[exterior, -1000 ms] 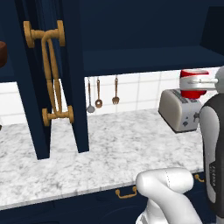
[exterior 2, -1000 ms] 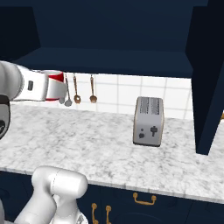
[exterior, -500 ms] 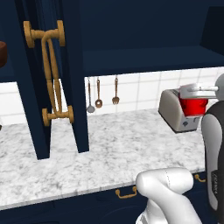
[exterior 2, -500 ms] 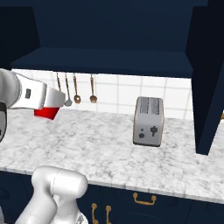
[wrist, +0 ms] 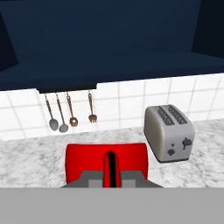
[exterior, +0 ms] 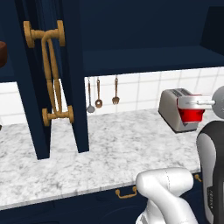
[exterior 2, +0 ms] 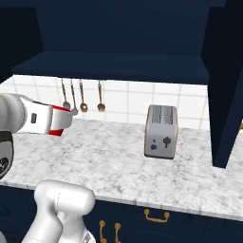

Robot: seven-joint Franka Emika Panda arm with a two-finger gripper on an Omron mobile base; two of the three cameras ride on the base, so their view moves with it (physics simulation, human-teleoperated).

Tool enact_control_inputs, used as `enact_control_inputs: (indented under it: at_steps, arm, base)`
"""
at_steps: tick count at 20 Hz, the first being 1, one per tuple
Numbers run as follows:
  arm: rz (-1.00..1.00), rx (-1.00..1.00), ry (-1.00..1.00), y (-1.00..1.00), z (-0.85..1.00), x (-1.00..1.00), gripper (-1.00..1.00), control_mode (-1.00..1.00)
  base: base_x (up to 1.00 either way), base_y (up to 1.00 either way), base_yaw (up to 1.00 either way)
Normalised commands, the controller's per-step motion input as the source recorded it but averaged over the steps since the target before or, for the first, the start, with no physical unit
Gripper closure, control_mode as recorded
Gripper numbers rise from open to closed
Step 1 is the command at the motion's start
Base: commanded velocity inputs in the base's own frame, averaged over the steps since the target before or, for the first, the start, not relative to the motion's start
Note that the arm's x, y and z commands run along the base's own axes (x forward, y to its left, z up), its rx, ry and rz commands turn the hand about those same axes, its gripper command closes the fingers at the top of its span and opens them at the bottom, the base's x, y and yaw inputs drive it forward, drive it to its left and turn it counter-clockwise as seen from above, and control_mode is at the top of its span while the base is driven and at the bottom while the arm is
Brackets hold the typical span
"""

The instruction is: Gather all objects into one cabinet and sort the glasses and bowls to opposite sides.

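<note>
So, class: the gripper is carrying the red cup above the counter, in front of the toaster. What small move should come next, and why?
Probably swing the gripper, shut on the red cup, left toward the open cabinet. The cup hangs above the marble counter near the toaster, well away from the open doors, and a brown bowl already shows at the left edge.

1. Silver two-slot toaster sits upright on the white marble counter, close to the tiled wall.
2. Four utensils hang in a row against those tiles.
3. Brass drawer pull below the counter edge.
</note>
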Motion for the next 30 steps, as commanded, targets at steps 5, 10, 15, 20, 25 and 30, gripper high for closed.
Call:
enact_control_inputs:
  at_steps: [5,10,15,20,25,30]
  arm:
    - [0.0,0.0,0.0,0.0,0.0,0.0,1.0,-1.0]
    - [0.0,0.0,0.0,0.0,0.0,0.0,1.0,1.0]
    - [0.0,0.0,0.0,0.0,0.0,0.0,1.0,1.0]
    - [0.0,0.0,0.0,0.0,0.0,0.0,1.0,1.0]
    - [0.0,0.0,0.0,0.0,0.0,0.0,1.0,1.0]
    - [0.0,0.0,0.0,0.0,0.0,0.0,1.0,1.0]
  base:
    - [0.0,0.0,0.0]
    - [-0.07,0.0,0.0]
    - [-0.95,0.0,0.0]
    - [-1.0,0.1,0.0]
    - [-0.73,0.76,0.0]
    - [-0.17,1.0,0.01]
